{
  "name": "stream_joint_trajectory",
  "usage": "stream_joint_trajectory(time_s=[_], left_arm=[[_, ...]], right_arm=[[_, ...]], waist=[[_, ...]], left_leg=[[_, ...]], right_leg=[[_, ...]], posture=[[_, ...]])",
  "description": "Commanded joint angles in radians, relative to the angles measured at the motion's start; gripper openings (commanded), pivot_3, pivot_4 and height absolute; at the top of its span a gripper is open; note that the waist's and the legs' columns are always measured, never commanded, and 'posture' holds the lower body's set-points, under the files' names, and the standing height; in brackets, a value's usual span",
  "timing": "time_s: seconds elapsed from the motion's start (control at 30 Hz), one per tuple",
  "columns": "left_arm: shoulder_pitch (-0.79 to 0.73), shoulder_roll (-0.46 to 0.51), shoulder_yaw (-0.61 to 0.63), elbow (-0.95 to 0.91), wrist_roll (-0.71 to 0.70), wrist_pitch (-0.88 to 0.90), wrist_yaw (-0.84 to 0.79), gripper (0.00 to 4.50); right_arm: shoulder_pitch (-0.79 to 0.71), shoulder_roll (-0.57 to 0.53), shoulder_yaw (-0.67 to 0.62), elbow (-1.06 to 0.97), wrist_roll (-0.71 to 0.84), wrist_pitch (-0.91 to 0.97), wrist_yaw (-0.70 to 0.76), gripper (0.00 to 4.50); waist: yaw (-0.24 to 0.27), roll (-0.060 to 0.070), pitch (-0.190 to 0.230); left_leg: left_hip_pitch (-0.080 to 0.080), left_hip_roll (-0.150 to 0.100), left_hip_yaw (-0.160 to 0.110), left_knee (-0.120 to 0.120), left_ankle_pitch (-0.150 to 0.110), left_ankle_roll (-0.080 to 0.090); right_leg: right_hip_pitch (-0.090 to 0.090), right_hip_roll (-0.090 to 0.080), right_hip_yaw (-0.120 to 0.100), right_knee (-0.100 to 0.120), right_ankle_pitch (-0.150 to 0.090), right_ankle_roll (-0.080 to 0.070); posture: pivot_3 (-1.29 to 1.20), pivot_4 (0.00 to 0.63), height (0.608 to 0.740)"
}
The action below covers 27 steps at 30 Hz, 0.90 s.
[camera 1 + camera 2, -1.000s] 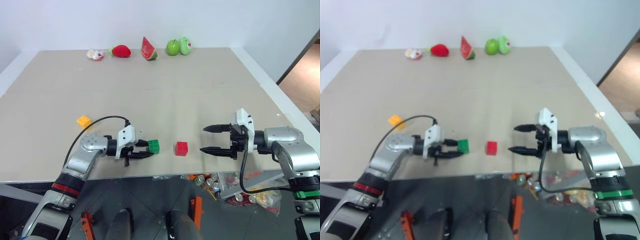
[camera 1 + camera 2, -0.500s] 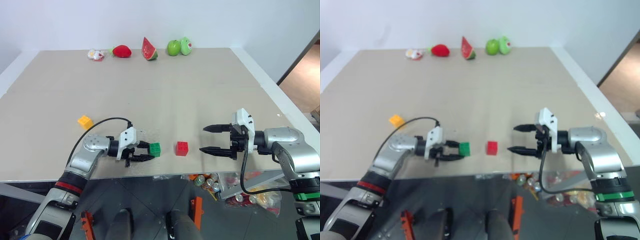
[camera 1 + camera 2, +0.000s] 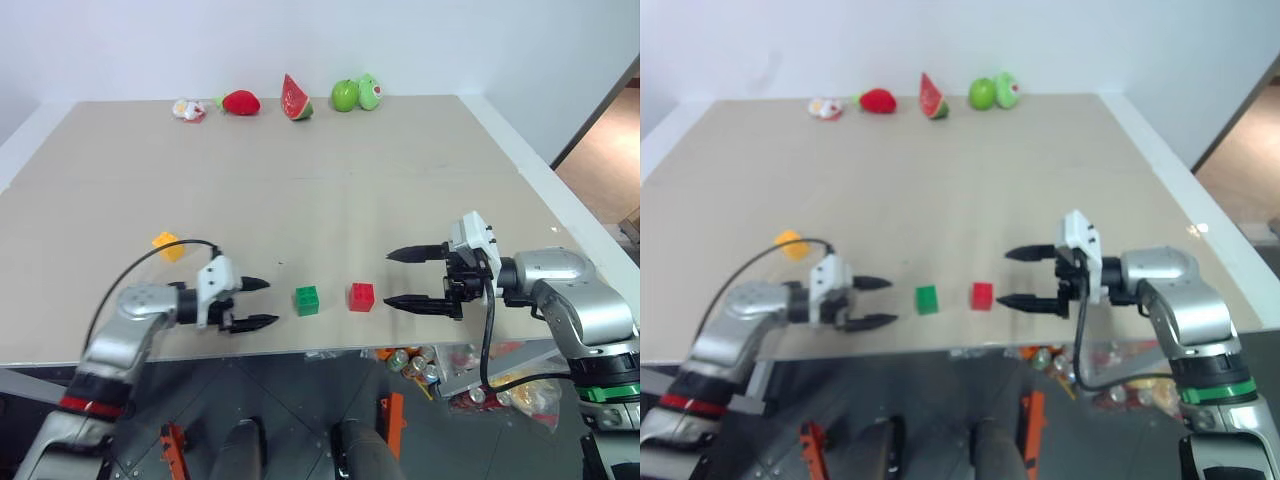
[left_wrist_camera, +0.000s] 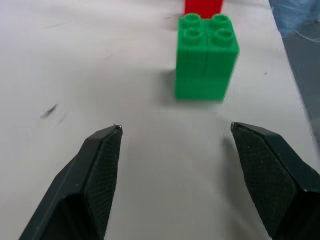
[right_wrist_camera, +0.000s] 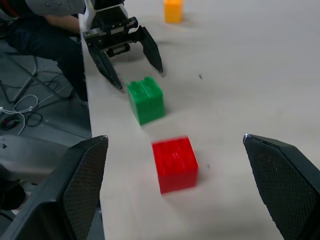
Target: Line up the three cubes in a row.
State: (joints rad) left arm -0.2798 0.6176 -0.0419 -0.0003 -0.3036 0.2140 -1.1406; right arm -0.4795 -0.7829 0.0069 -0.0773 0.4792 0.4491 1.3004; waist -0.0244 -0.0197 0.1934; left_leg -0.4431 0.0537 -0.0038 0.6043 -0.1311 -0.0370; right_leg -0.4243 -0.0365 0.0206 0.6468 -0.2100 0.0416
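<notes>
The green cube [image 3: 307, 300] and red cube [image 3: 362, 296] sat side by side near the bench's [image 3: 330, 190] front edge, the yellow-orange cube [image 3: 167, 245] well apart to the left. The left wrist view showed the green cube's studs, the red one just behind it. The left pincer [image 3: 257, 303] stood apart and empty beside green; the right pincer [image 3: 400, 278] gaped wide near red. Toy fruits [image 3: 296, 98] lined the far edge by a pale wall.

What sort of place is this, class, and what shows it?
Probably a robot test lab: a plain beige table against a bare white wall, with building-block cubes like the green cube and toy fruit like the watermelon slice.
</notes>
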Motion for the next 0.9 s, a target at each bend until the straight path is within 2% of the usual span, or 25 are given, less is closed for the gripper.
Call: stream_joint_trajectory(time_s=[0.03,0.23,0.37,0.47,0.67,0.9], left_arm=[[0.093,0.061,0.125,-0.168,-0.093,0.107,0.048,3.58],[0.192,0.027,0.299,-0.233,-0.169,0.216,0.249,3.58],[0.204,-0.037,0.379,-0.149,-0.165,0.200,0.380,3.58],[0.222,-0.041,0.415,-0.045,-0.135,0.157,0.413,3.58],[0.157,-0.016,0.418,0.107,-0.110,0.086,0.415,3.58],[-0.016,0.008,0.357,0.346,-0.043,-0.004,0.378,3.58]], right_arm=[[-0.057,0.008,-0.007,-0.052,0.040,0.000,0.015,4.50],[-0.191,0.128,0.064,-0.046,0.053,0.029,-0.016,4.50],[-0.220,0.221,0.153,-0.003,-0.032,-0.037,-0.053,4.50],[-0.225,0.267,0.193,0.017,-0.058,-0.058,-0.060,4.50],[-0.255,0.340,0.218,0.049,-0.089,-0.065,-0.111,4.50],[-0.249,0.346,0.206,0.044,-0.092,-0.064,-0.126,4.50]], waist=[[0.000,0.000,0.000],[0.000,0.000,0.000],[0.003,-0.001,0.000],[0.002,-0.001,0.000],[0.004,-0.002,-0.001],[0.003,-0.005,-0.003]], left_leg=[[0.000,0.000,0.000,0.000,0.000,0.000],[0.001,0.001,0.001,0.000,0.000,0.000],[0.001,0.002,0.001,0.000,0.000,0.000],[0.001,0.002,0.002,0.000,0.000,-0.001],[0.001,0.004,0.002,-0.001,-0.001,-0.001],[0.001,0.006,0.003,-0.001,0.000,-0.002]], right_leg=[[0.000,0.000,0.000,0.000,0.000,0.000],[0.000,-0.001,-0.002,0.000,0.001,-0.001],[0.000,-0.001,-0.003,0.000,0.001,-0.002],[0.000,-0.001,-0.003,0.000,0.001,-0.002],[-0.001,0.001,-0.003,0.000,0.001,-0.004],[-0.001,0.002,-0.005,0.000,0.004,-0.006]], posture=[[0.00,0.150,0.740],[0.00,0.150,0.740],[0.00,0.150,0.740],[0.00,0.150,0.740],[0.00,0.150,0.740],[0.00,0.150,0.740]])
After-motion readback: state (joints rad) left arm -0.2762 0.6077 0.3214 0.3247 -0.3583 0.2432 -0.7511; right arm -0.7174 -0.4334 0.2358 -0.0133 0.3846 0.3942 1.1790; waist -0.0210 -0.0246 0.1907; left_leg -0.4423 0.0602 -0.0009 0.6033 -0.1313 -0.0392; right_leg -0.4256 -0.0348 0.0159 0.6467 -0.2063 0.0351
